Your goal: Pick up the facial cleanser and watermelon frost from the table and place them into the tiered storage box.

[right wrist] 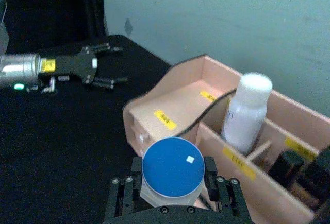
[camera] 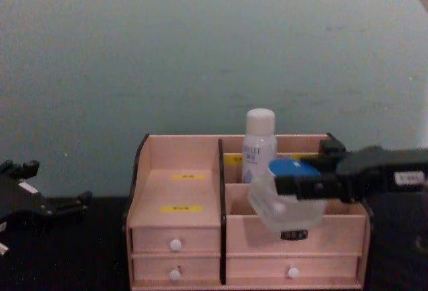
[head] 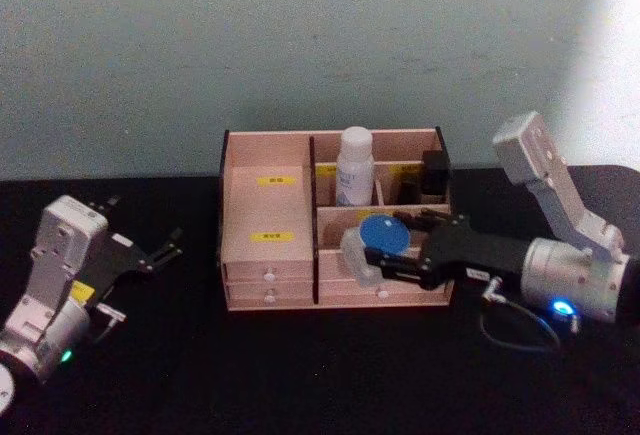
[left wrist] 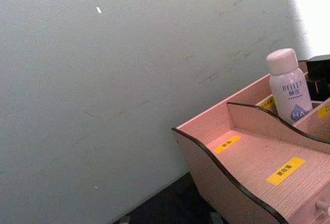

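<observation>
The watermelon frost [head: 381, 238], a clear jar with a blue lid, hangs over the front right part of the tiered storage box [head: 262, 210]. My right gripper [head: 376, 250] is shut on its sides. In the right wrist view the blue lid [right wrist: 171, 168] sits between the fingers [right wrist: 120, 198]. From the chest the jar [camera: 287, 201] shows at the height of the box's [camera: 177, 194] middle tier. The facial cleanser [head: 355, 165] stands upright in a back compartment [camera: 259, 142] [right wrist: 247, 112] [left wrist: 290, 87]. My left gripper [head: 150, 223] rests open, left of the box.
Dark small items [head: 435, 175] fill the back right compartment beside the white bottle. The box's left section [left wrist: 247, 157] holds nothing. A cable [head: 510, 330] loops above the black table under my right arm. A pale wall stands close behind the box.
</observation>
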